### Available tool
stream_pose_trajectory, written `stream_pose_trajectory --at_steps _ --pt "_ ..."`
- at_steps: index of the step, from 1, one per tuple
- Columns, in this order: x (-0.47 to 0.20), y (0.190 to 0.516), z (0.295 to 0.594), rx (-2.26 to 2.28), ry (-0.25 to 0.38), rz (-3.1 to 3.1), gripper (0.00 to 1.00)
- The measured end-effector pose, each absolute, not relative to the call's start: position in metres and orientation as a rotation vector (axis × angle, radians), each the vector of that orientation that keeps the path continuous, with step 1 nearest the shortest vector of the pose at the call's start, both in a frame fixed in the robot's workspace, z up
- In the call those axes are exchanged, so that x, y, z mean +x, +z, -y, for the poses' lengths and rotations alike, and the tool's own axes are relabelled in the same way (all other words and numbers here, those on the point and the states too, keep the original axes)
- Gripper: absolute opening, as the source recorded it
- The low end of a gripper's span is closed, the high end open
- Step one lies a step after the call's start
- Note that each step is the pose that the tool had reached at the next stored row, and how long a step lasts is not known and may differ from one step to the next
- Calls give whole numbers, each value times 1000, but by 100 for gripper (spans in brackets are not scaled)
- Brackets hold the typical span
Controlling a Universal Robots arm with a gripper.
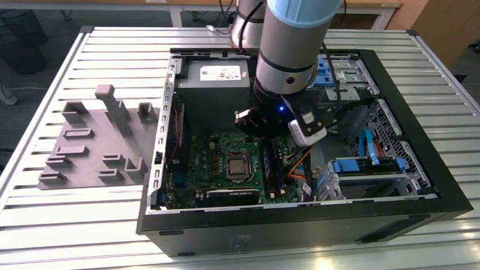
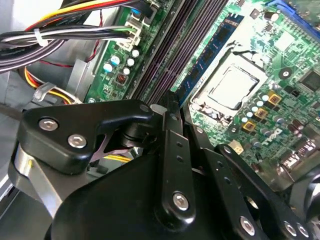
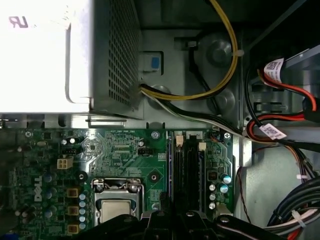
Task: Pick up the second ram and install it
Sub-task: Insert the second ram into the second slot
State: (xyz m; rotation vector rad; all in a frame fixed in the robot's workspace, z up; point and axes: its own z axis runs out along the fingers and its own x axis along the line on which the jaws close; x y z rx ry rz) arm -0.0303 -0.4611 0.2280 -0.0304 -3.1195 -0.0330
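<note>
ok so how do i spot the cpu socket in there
Look into the open black case, at the green motherboard lying on its floor. The cpu socket sits near the board's middle, just to the exterior view's left of the long dark ram slots. It is the one silver square in a metal frame.

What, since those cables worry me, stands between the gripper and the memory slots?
Nothing visible. In the second wrist view the gripper hangs directly over the black slot rails, and the cable bundle lies off to the side, clear of them.
</note>
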Motion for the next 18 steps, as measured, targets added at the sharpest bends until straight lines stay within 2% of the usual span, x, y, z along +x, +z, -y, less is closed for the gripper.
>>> stream_pose_trajectory --at_steps 10,18 --pt "-30 224 462 -31 -34 3119 14" --pt "-30 222 479 -42 -35 3116 14"
